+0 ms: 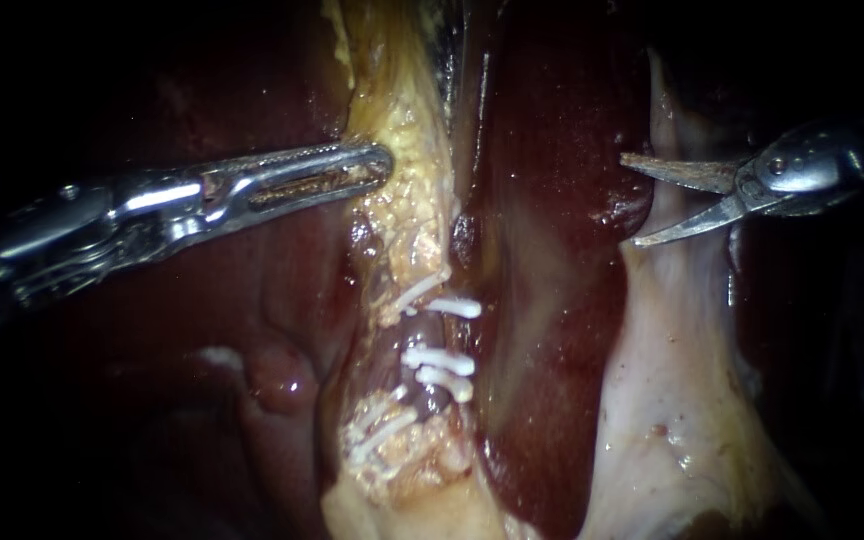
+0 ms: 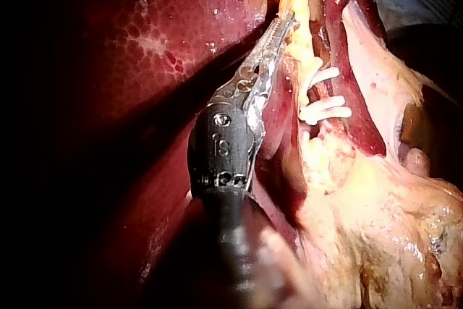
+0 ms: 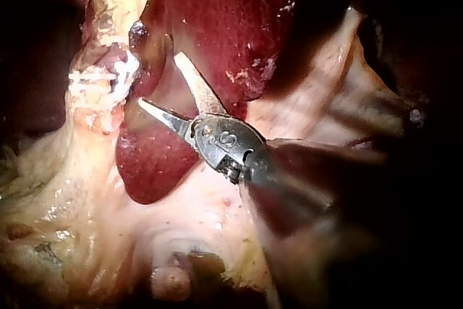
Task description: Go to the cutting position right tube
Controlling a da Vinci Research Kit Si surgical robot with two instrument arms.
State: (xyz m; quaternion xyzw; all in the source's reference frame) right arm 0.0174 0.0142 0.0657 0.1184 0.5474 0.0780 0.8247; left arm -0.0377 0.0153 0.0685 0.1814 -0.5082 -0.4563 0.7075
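Our right instrument [image 1: 629, 200], blades apart, hangs by the pale tissue [image 1: 672, 330] well apart from the clipped tube [image 1: 425, 338], whose yellow tissue [image 1: 407, 120] our left instrument [image 1: 352, 172] clamps, so the approach looks barely begun: next we carry the blades between the white clips [image 1: 439, 360].

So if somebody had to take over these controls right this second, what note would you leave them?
The left instrument has its jaws shut on the yellow tissue, above the clips.
The right instrument has its blades open and holds nothing. It is over the liver, well apart from the clips.
The white clips sit across the tube in the middle.
Done: the clips are on.
Left: bring the open blades across to the tube, between the clips. No cut shows yet.
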